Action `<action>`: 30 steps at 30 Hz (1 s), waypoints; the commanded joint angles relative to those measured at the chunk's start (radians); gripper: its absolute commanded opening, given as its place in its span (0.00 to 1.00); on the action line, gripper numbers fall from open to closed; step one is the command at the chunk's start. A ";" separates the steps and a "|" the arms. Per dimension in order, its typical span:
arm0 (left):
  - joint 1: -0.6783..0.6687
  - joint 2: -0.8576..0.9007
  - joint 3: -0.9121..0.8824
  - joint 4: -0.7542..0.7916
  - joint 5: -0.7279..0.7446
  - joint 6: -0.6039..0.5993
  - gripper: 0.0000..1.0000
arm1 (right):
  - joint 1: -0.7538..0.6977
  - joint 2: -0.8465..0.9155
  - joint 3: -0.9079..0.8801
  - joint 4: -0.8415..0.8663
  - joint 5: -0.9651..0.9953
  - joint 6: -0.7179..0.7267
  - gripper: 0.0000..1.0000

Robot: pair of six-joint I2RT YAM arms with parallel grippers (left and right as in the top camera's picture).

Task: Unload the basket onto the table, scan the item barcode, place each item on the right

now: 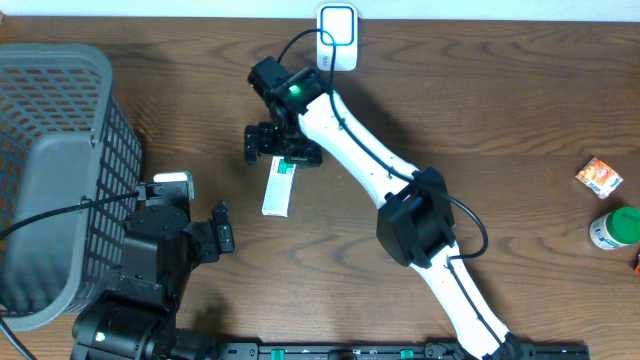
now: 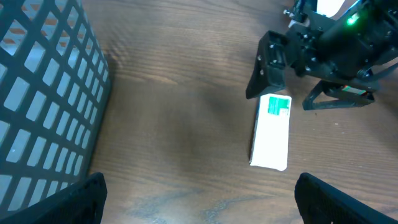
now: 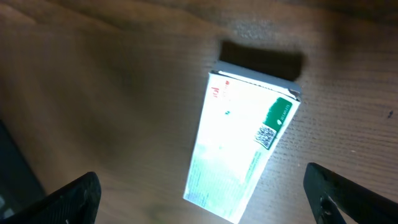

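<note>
The right gripper point(image 1: 282, 150) has its jaws spread wide and holds nothing. Its two dark fingers stand on either side of the far end of a white rectangular carton with green print point(image 1: 278, 190); whether they touch it cannot be told. From the right wrist the carton point(image 3: 239, 149) lies flat on the dark brown wooden table point(image 3: 93, 93), with a small square printed code point(image 3: 265, 135) facing up on its green stripe.

The left gripper point(image 1: 222, 228) is also wide open and empty. It is well apart from the carton point(image 2: 272, 134), which lies ahead of it and to its right. A grey plastic lattice basket point(image 1: 60, 160) stands beside the left arm at the table's left edge.

A white device with a blue-ringed face point(image 1: 337, 38) sits at the far edge behind the right arm. An orange packet point(image 1: 598, 177) and a green-lidded white jar point(image 1: 615, 228) rest far to the right.
</note>
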 commanded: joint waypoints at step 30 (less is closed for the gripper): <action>0.002 -0.001 0.005 0.000 -0.016 -0.006 0.96 | 0.021 0.174 0.006 -0.131 0.172 0.076 0.49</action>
